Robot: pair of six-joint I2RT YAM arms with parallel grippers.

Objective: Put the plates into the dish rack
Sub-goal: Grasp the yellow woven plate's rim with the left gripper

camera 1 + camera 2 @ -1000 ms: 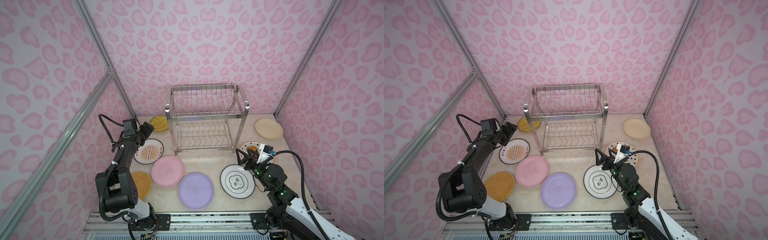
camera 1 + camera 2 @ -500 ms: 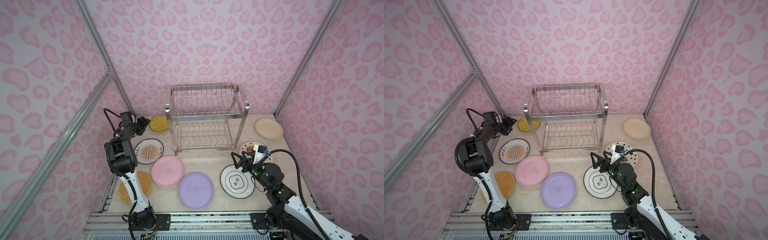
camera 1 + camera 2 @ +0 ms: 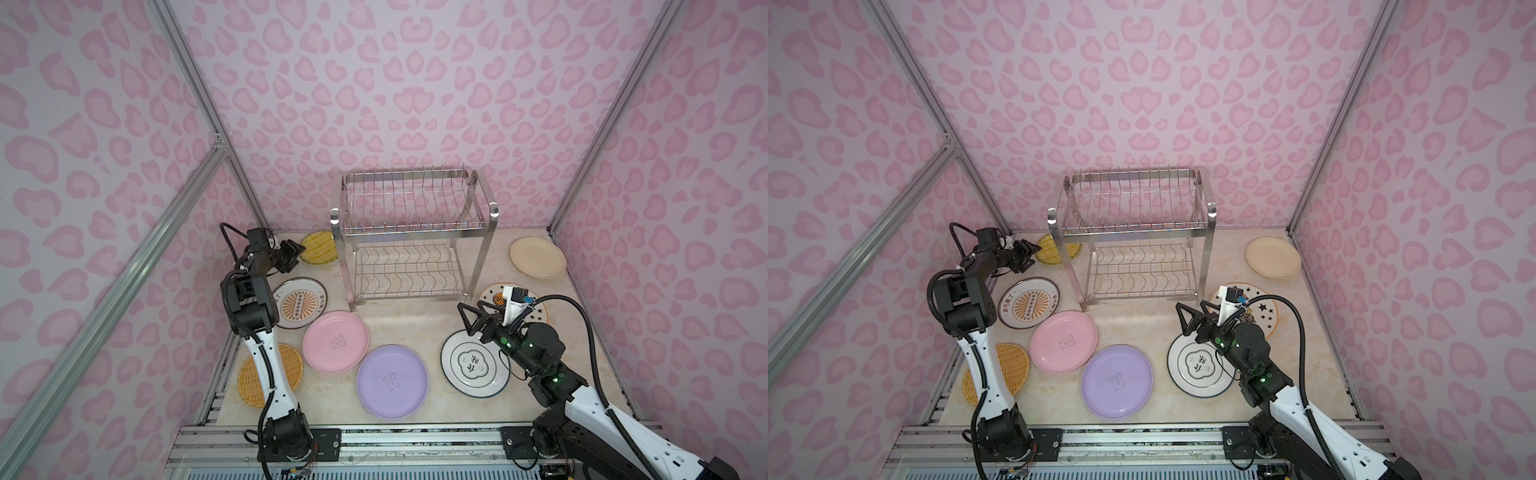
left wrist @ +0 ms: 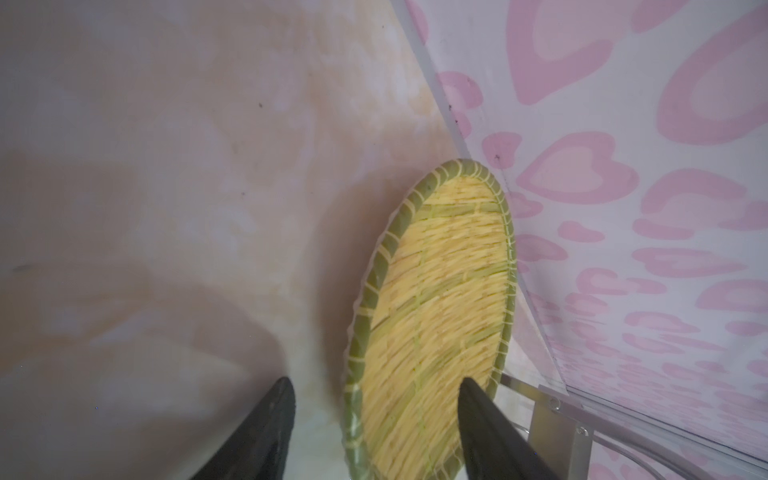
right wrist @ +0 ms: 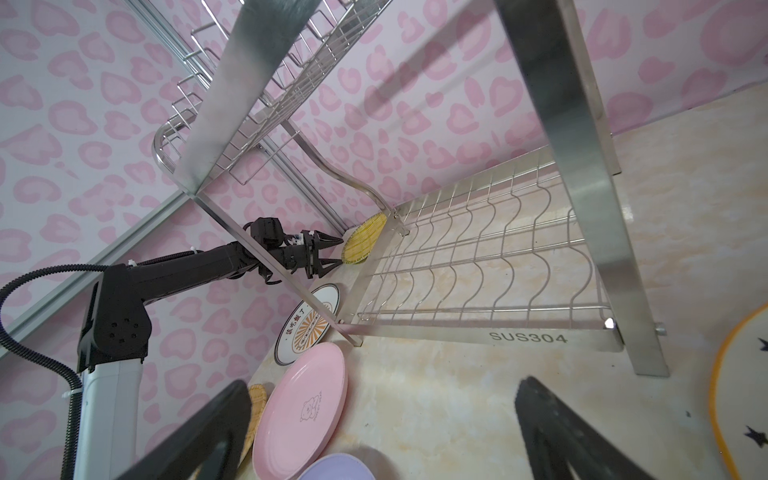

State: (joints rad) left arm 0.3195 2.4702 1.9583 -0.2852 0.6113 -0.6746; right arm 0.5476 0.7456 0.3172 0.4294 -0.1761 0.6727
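Observation:
The steel dish rack stands with no plates in it at the back middle in both top views. Several plates lie flat on the table. The yellow striped plate sits in the back left corner beside the rack. My left gripper is open, its jaws astride this plate's near rim, with one finger over the plate. My right gripper hovers open over bare table between the ring-emblem plate and the rack. The right wrist partly hides the star-patterned plate.
Pink plate, lilac plate and orange-radial plate lie in front of the rack. My left arm crosses the orange woven plate. Cream plate lies back right. Pink patterned walls enclose the table. A metal rail runs along the front.
My left gripper swung from above the orange-radial plate back to the yellow striped plate, and its jaws narrowed. My right gripper drifted slightly left, still open.

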